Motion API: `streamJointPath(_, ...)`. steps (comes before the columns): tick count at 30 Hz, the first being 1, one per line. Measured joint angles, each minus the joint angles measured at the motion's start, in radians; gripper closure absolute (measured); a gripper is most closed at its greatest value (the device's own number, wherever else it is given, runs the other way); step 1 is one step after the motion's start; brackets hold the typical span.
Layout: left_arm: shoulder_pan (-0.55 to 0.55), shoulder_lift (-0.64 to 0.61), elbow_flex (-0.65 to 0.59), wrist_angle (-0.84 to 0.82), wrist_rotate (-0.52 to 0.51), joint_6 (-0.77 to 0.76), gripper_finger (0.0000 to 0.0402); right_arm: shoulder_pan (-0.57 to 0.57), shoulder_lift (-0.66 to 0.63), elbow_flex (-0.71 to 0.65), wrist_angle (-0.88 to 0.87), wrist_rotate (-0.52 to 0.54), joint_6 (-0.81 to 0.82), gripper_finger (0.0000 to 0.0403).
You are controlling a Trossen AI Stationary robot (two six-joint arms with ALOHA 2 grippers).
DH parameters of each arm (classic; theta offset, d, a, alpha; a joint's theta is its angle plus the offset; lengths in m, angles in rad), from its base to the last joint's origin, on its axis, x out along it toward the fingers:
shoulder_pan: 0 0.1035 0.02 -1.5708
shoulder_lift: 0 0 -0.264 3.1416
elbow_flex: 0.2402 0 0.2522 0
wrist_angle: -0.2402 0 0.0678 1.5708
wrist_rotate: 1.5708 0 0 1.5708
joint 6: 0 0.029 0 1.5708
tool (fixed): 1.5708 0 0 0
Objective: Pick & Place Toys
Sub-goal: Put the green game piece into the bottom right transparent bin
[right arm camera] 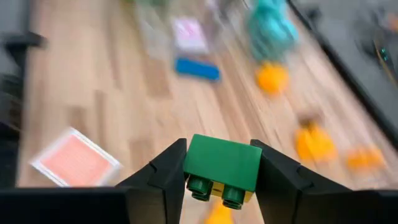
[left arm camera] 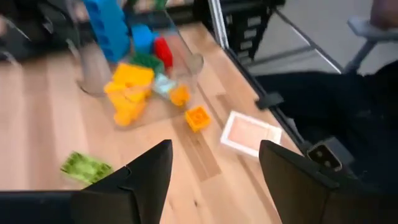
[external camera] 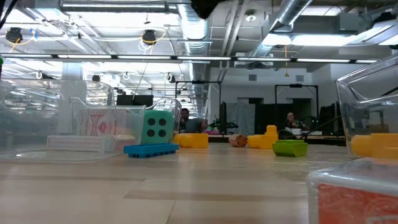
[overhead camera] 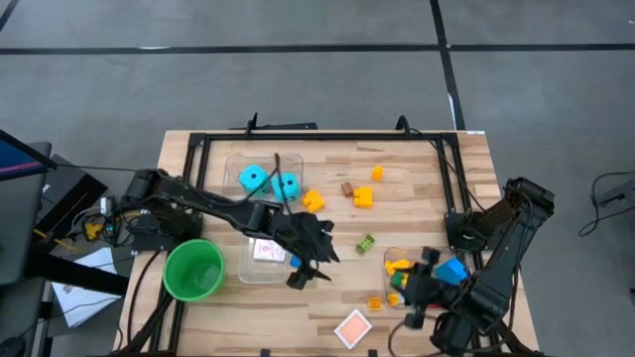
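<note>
From above, the left pincer [overhead camera: 310, 266] hangs over the middle of the counter [overhead camera: 417, 188], just beside a clear bin [overhead camera: 260, 266] holding a playing card [overhead camera: 267, 250]. A blue brick [overhead camera: 296, 262] lies almost under it, the green brick [overhead camera: 365, 241] a little beyond. Behind that arm two cyan dice [overhead camera: 268, 180] sit in another clear bin; the green cup [overhead camera: 193, 270] stands beside the arm. The right pincer [overhead camera: 415, 290] is over a third bin [overhead camera: 392, 260] with yellow bricks [overhead camera: 398, 266] and a second blue brick [overhead camera: 451, 270]. A small orange brick [overhead camera: 373, 302] and a card deck [overhead camera: 352, 327] lie near it.

The counter-level view shows neither pincer, only a die [external camera: 157, 127] behind the flat blue brick [external camera: 150, 150], yellow bricks [external camera: 193, 140] farther back, and the deck [external camera: 354, 199] close up.

The left wrist view shows what the overhead hides: the left pincer [left arm camera: 214, 165] has its fingers wide apart, holding nothing, with the orange brick [left arm camera: 198, 117], the deck [left arm camera: 250, 132] and the brick-filled bin [left arm camera: 193, 62] ahead of it.

The right wrist view shows the right pincer [right arm camera: 219, 163] clamped on a green-and-yellow brick [right arm camera: 222, 168] above the counter, the deck [right arm camera: 76, 158] below to one side, the flat blue brick [right arm camera: 196, 68] farther off.
</note>
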Motion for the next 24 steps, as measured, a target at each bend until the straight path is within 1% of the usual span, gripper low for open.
streamJointPath(2,0.000,-0.040,-0.033,0.043,-0.010,-0.001,0.0167,0.000,0.000,-0.011,-0.099,-0.047,0.153,0.0259)
streamJointPath(4,0.000,-0.087,-0.078,0.090,-0.016,-0.003,0.0167,-0.002,0.001,-0.031,-0.162,-0.119,0.277,0.0259)
streamJointPath(7,-0.002,-0.167,-0.157,0.215,-0.017,-0.005,0.0165,-0.001,0.002,-0.070,-0.195,-0.225,0.403,0.0259)
streamJointPath(9,-0.005,-0.218,-0.219,0.323,-0.017,-0.007,0.0163,-0.001,0.002,-0.096,-0.190,-0.279,0.441,0.0259)
streamJointPath(14,-0.006,-0.344,-0.374,0.499,-0.016,-0.010,0.0165,-0.008,0.002,-0.127,-0.160,-0.391,0.511,0.0259)
streamJointPath(18,-0.005,-0.430,-0.457,0.575,-0.018,-0.011,0.0167,-0.007,0.002,-0.168,-0.058,-0.507,0.541,0.0256)
streamJointPath(21,-0.006,-0.473,-0.489,0.607,-0.018,-0.009,0.0165,-0.007,0.002,-0.205,-0.001,-0.562,0.527,0.0252)
streamJointPath(24,-0.007,-0.497,-0.505,0.635,-0.019,-0.008,0.0165,-0.014,0.002,-0.237,0.016,-0.612,0.532,0.0252)
